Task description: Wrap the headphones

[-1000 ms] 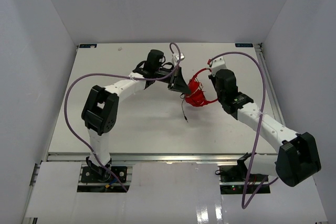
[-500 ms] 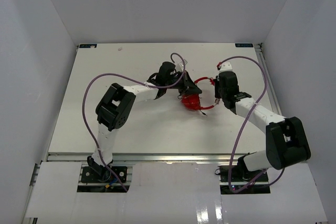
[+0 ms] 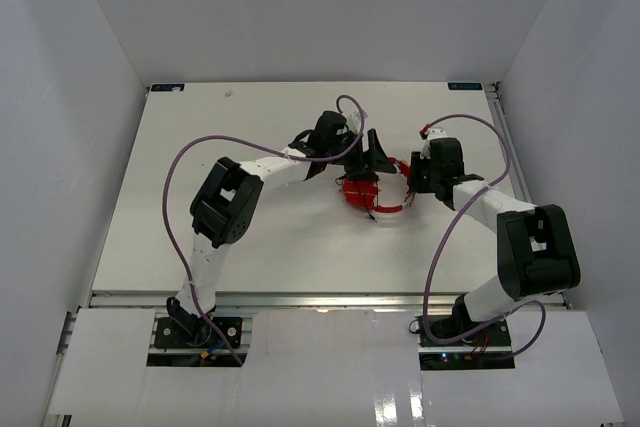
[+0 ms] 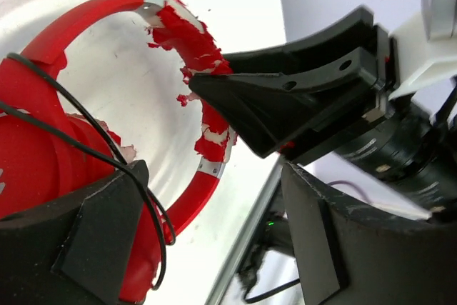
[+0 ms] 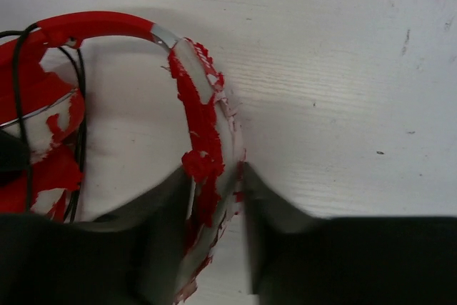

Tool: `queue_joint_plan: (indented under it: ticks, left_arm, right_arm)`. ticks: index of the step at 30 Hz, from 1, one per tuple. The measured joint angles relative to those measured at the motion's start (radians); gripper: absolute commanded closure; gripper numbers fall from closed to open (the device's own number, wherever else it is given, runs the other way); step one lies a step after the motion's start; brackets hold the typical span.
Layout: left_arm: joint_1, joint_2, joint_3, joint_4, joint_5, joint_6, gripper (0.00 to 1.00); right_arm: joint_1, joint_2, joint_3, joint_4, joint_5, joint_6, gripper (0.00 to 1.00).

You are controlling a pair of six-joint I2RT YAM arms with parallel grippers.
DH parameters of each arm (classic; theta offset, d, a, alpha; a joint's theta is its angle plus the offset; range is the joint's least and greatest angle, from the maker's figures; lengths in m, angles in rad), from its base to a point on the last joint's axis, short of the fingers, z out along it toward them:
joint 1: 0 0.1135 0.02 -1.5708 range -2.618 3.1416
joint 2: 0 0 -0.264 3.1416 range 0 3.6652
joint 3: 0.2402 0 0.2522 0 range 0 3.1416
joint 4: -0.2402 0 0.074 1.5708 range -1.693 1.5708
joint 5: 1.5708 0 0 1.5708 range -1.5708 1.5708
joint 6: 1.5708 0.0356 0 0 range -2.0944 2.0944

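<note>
The left gripper (image 4: 214, 176) stands wide apart, holding nothing. The right gripper (image 5: 214, 171) is only a little apart, astride the headband (image 5: 203, 116) rather than clamped on it. The headphones (image 4: 43, 148) lie on the table (image 5: 343, 91) between the two grippers, earcups against the left one's near finger.

The wrap looks close to done. The black cable (image 5: 80, 83) crosses the earcups in turns, and what seems left is letting go and backing off.

The top view shows both arms meeting over the set. Only the wrist views show the cable turns and the flaking headband cover.
</note>
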Motion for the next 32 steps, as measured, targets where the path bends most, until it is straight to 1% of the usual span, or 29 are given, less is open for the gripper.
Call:
queue_joint_plan:
  ticks: [1, 2, 3, 4, 7, 12, 15, 18, 21, 25, 27, 32]
  left_arm:
    - [-0.004, -0.005, 0.015, -0.038, -0.003, 0.029, 0.02]
    - [-0.008, -0.01, 0.027, -0.074, -0.007, 0.059, 0.02]
    - [-0.012, -0.017, 0.036, -0.11, -0.012, 0.091, 0.02]
    - [-0.016, -0.025, 0.043, -0.146, -0.017, 0.123, 0.02]
    - [-0.023, -0.051, 0.046, -0.241, -0.023, 0.212, 0.02]
    - [-0.027, -0.086, 0.044, -0.357, -0.054, 0.32, 0.02]
    - [-0.028, -0.118, 0.036, -0.41, -0.101, 0.371, 0.02]
    - [-0.029, -0.178, 0.02, -0.458, -0.17, 0.423, 0.02]
    - [-0.029, -0.249, 0.019, -0.48, -0.231, 0.469, 0.02]
    - [-0.028, -0.335, -0.001, -0.464, -0.274, 0.505, 0.02]
    - [-0.028, -0.411, -0.089, -0.405, -0.279, 0.514, 0.02]
    - [-0.028, -0.709, -0.427, -0.247, -0.271, 0.512, 0.02]
  right_arm:
    - [-0.01, -0.004, 0.002, -0.003, -0.023, -0.007, 0.26]
    - [-0.02, -0.01, 0.004, -0.006, -0.045, -0.016, 0.18]
    - [-0.028, -0.015, 0.009, -0.012, -0.068, -0.026, 0.11]
    - [-0.036, -0.02, 0.015, -0.018, -0.092, -0.039, 0.07]
    - [-0.055, -0.034, 0.031, -0.032, -0.159, -0.075, 0.1]
    - [-0.068, -0.061, 0.036, -0.069, -0.248, -0.132, 0.1]
    - [-0.076, -0.097, 0.036, -0.104, -0.271, -0.169, 0.1]
    - [-0.08, -0.168, 0.033, -0.131, -0.276, -0.211, 0.1]
    - [-0.082, -0.248, 0.031, -0.144, -0.278, -0.243, 0.1]
    - [-0.082, -0.332, 0.029, -0.174, -0.27, -0.261, 0.1]
    - [-0.082, -0.38, 0.019, -0.179, -0.241, -0.254, 0.1]
    - [-0.082, -0.544, -0.038, -0.181, -0.158, -0.23, 0.1]
